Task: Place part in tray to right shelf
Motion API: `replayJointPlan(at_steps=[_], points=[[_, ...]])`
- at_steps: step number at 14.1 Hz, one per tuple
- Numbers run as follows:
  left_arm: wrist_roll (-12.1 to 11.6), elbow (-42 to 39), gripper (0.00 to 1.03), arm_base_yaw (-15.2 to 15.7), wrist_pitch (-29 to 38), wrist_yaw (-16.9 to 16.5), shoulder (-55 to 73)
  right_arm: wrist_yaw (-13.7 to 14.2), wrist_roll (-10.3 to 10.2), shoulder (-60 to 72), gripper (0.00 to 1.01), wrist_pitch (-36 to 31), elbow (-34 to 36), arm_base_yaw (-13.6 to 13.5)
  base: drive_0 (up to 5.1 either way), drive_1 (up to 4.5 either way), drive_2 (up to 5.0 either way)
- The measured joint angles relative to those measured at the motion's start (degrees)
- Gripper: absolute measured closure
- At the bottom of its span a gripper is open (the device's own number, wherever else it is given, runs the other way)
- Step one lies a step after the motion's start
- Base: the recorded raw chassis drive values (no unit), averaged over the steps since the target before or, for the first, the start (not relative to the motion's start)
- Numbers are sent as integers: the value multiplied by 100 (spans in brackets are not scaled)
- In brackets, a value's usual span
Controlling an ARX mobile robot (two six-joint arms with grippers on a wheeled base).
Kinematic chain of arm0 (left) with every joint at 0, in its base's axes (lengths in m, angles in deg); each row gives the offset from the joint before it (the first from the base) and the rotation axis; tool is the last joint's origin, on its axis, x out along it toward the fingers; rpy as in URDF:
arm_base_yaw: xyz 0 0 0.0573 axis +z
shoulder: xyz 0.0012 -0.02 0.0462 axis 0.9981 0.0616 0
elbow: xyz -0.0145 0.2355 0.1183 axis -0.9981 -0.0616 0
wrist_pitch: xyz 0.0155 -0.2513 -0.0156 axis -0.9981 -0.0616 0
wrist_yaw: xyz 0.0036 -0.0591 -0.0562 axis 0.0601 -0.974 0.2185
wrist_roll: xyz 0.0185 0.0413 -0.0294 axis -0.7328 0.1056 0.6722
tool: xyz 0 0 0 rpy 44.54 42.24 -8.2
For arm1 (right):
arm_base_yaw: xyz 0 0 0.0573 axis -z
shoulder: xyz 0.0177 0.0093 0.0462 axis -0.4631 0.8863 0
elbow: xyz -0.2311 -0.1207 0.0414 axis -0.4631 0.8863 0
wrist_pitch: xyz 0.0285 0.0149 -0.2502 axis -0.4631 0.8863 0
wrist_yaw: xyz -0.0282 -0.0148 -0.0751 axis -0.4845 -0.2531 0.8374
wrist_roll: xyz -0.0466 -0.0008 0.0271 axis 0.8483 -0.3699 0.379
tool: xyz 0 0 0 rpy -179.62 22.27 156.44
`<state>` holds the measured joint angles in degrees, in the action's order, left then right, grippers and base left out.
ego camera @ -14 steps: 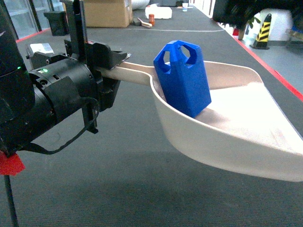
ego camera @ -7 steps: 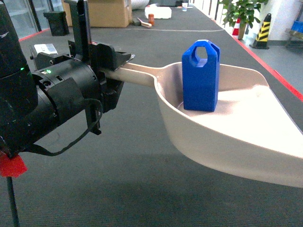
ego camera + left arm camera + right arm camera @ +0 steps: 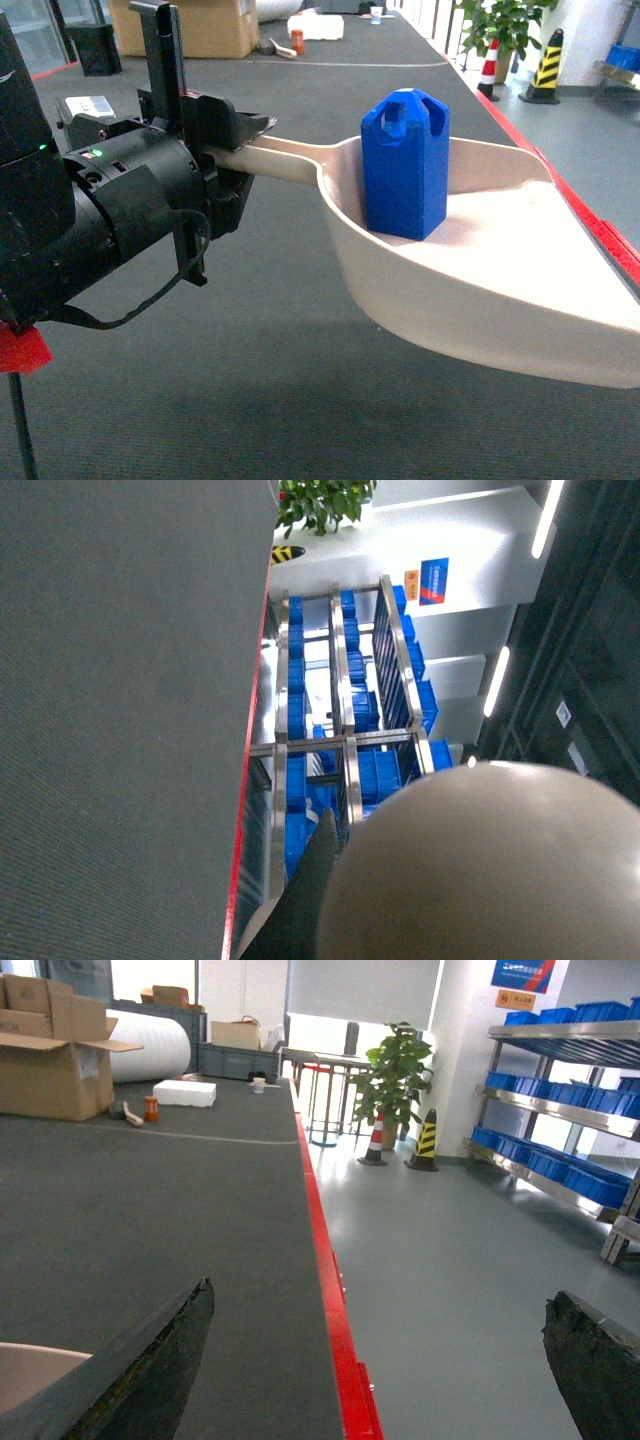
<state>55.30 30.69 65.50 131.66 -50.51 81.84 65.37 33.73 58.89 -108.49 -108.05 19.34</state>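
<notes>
part (image 3: 405,165): bright blue
tray (image 3: 480,270): beige-pink
surface (image 3: 250,350): dark grey, red edge
left hand (image 3: 215,140): black
crates (image 3: 560,1165): blue
cone (image 3: 427,1140): yellow-black stripes

The left arm is matte black throughout: a thick cylindrical wrist housing with round screw-fastened end plates and a small glowing green indicator light, ending in the black angular left pincer (image 3: 235,140) with a flat upright bracket rising above it. A thin black cable loops loosely below the housing, a bright red block sits at the arm's lower end beside a slim dark rod, and a pale label plate shows behind the wrist. In the right wrist view, the right pincer (image 3: 380,1360) appears as two dark, rough-textured, wedge-shaped fingers (image 3: 150,1370) with worn greenish-black surfaces at the lower corners.
</notes>
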Motion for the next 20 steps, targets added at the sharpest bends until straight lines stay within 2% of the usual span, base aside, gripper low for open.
replayJointPlan(at_steps=[13, 20], points=[[0, -7, 90, -4, 39, -7, 0, 2, 0, 0, 3, -9, -4, 0, 0, 0, 0], [2, -7, 90, -11, 26, 2, 0, 2, 0, 0, 3, -11, -9, 2, 502, -234, -234]])
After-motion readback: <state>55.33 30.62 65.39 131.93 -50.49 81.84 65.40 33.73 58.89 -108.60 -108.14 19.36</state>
